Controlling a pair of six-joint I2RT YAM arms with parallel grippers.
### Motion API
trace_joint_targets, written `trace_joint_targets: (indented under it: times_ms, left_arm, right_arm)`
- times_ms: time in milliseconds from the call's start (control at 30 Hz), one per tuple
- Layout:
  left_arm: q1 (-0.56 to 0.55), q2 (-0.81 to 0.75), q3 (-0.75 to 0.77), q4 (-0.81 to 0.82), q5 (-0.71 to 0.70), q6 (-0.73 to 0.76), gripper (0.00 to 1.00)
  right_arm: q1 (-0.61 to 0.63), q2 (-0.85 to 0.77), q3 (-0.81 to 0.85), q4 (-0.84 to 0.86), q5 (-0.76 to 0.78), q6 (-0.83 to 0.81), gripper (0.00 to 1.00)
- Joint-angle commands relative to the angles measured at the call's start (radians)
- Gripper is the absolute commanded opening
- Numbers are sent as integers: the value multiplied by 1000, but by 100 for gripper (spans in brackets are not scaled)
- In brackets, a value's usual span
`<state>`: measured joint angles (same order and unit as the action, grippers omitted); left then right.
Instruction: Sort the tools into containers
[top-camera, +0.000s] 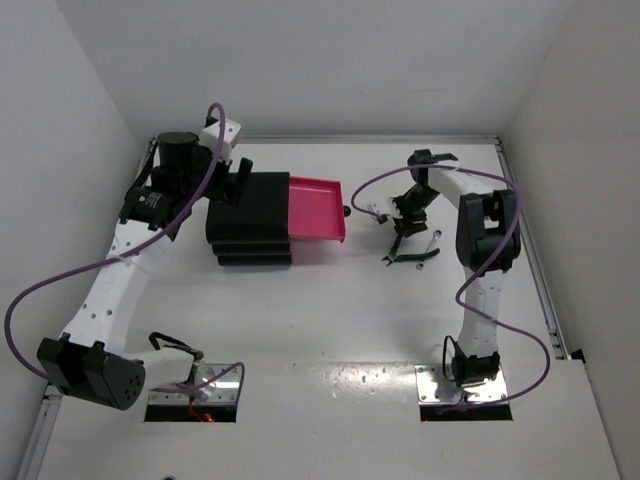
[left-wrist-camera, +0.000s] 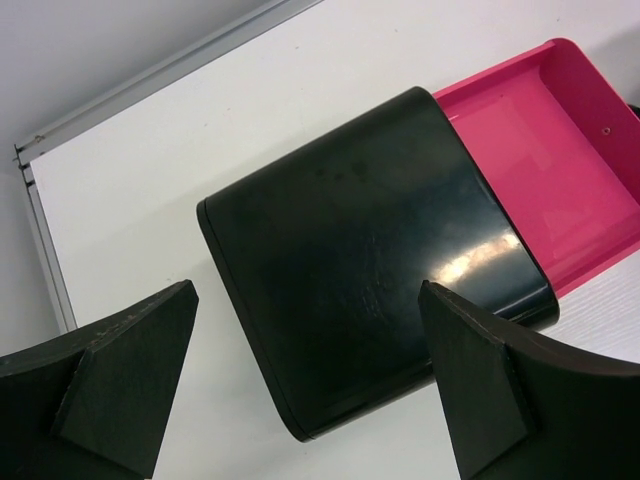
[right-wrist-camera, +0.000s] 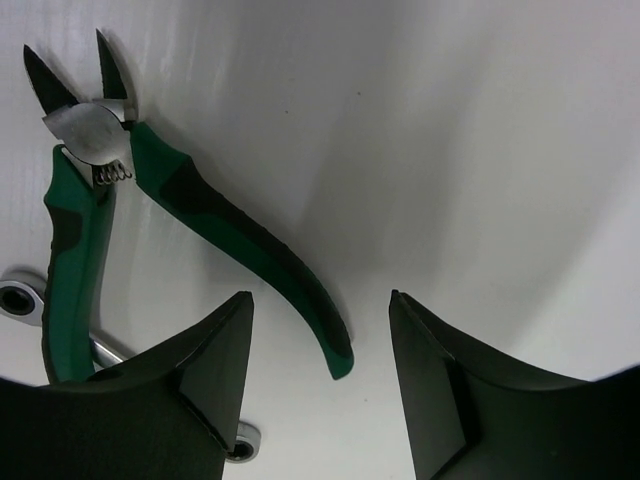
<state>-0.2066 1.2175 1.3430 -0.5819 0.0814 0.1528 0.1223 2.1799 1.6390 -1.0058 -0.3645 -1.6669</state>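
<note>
Top view: a black boxy three-tier drawer chest (top-camera: 250, 225) sits on the white tabletop (top-camera: 330, 330), left of centre. One shallow magenta-pink tray drawer (top-camera: 317, 208) stands drawn out toward 3 o'clock. Its round black knob (top-camera: 347, 210) is on the outer end. It looks like the uppermost tier; the tiers below are pushed in.

Left jaws: in the top view they hang over the chest's 10 o'clock corner. In the left wrist view both black fingers (left-wrist-camera: 120, 390) are spread wide. The glossy chest lid fills the gap between them, and nothing is gripped. The pink drawer shows at 2 o'clock in that view.

Right jaws: these are over the tabletop at 3 o'clock of the drawer, apart from the knob.

The dark green-handled pliers (right-wrist-camera: 200, 205) lie flat on the tabletop beneath the right jaws. In the right wrist view the cutter nose is parted and points to 11 o'clock, with a small spring between the handles. One handle runs toward 5 o'clock and ends in the gap between the black fingers (right-wrist-camera: 470, 400). The fingers are wide apart and clamp nothing. Height above the handle: cannot tell.

A thin silver wrench (right-wrist-camera: 16, 300) passes under the other handle. One ring end is at the 9 o'clock edge, and the other is beside the finger at 7 o'clock.
</note>
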Motion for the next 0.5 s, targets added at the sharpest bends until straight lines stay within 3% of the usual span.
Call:
trace_joint_targets:
  times_ms: [0, 267, 433, 467]
  left_arm:
    - [13, -6, -10, 39, -6, -10, 99]
    - [32, 4, -10, 48, -15, -1, 99]
    - [32, 4, -10, 48, -25, -1, 99]
    - [32, 4, -10, 48, -25, -1, 99]
  right_arm:
    - [20, 26, -10, -7, 24, -36, 58]
    - [39, 46, -41, 12, 79, -45, 38]
    - [39, 24, -128, 84, 118, -45, 17]
    - [39, 0, -168, 105, 118, -45, 7]
